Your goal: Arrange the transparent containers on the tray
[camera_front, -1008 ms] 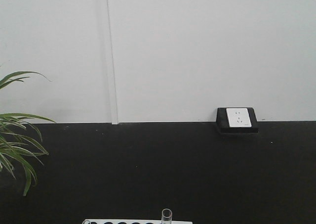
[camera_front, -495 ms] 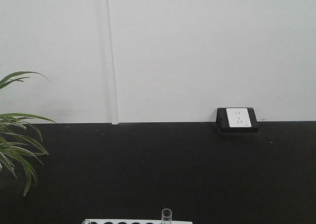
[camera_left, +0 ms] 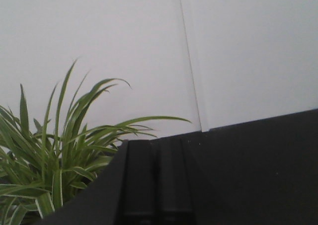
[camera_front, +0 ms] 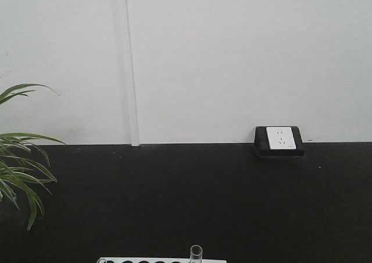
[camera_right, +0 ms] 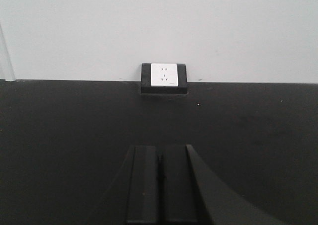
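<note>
Left gripper (camera_left: 157,150): two flat black fingers (camera_left: 141,183) pressed side by side, with only a thin dark seam between them. Nothing is held. Beyond the tips is a matte black surface (camera_left: 258,155) that runs to a plain white wall (camera_left: 99,36). A thin vertical seam (camera_left: 190,61) crosses the wall. A green plant with long striped blade leaves (camera_left: 54,155) stands left of the fingers and rises above the black edge.

Right gripper (camera_right: 160,153): its black fingers (camera_right: 144,185) are likewise closed pad to pad and hold nothing. The black surface stretches bare ahead of the tips. At its far edge, where it meets the white wall, sits a white wall socket in a black frame (camera_right: 164,77). It is nearly straight ahead of the fingers and well apart from them.

Front view: a slim clear glass test tube (camera_front: 196,253) stands upright at the very bottom edge, near the middle. Only its round rim and a short length of glass show. It rises from the right part of a white perforated rack (camera_front: 163,260), of which a thin strip with dark holes is visible. The plant is at far left and the socket at right, on the wall line.

The tube appears in neither wrist view, so I cannot tell where it lies relative to either set of fingers. Neither gripper appears in the front view.
</note>
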### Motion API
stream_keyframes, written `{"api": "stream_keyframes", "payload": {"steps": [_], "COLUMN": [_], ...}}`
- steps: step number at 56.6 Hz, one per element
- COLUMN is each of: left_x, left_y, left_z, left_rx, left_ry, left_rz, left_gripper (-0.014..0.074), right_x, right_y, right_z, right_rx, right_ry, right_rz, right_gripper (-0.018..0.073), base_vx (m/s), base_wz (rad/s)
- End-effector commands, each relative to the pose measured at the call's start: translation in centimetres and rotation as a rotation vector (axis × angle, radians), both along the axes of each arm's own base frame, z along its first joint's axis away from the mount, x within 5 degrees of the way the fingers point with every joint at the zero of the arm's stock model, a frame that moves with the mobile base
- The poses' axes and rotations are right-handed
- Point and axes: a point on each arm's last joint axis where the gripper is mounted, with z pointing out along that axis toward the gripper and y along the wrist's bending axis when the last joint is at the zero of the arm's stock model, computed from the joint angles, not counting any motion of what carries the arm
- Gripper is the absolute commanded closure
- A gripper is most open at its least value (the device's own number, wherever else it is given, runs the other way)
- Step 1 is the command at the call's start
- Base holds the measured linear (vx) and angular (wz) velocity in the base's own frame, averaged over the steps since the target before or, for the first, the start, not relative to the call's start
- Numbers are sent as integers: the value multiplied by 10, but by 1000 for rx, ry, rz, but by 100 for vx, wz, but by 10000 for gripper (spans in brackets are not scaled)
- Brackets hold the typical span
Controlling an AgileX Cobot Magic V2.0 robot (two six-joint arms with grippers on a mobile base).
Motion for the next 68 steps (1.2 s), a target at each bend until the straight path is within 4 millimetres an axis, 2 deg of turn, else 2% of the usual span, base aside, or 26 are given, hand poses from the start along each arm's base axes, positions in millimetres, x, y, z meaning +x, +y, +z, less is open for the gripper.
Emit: {"api": "stream_keyframes", "payload": {"steps": [1,11,20,27,36,43,55,68], "left_x": [9,25,37,37,34,31,26,35], "left_y": [0,0,-1,-3,-12,-23,-43,-63], "left_z": [13,-1,-29,-54,-74,-83,-84,-96], "left_rx": [-8,-9,-9,-8,-46,-78,-57,-31], "left_ry": [-70,21,122,189,235,266,279,339], "left_rz": [-2,-2,-5,-23,-74,-142,-275,-369], "left_gripper": [568,473,354,253,174,156,156,156], "right_x": [6,8,8,8,7,7,7,7], "right_y": [1,1,1,1,1,1,1,1], "right_z": [18,16,16,14,11,9,9,9], "right_rx": [15,36,36,36,37,37,37,37], "right_ry": [-107,-95,-93,-74,-32,-15,-15,-15], "right_rz": [7,6,6,6,5,5,5,5], "right_gripper": [561,547,521,477,384,288,125,79], "base_vx": [0,0,0,0,0,0,0,0], "base_wz": [0,0,0,0,0,0,0,0]}}
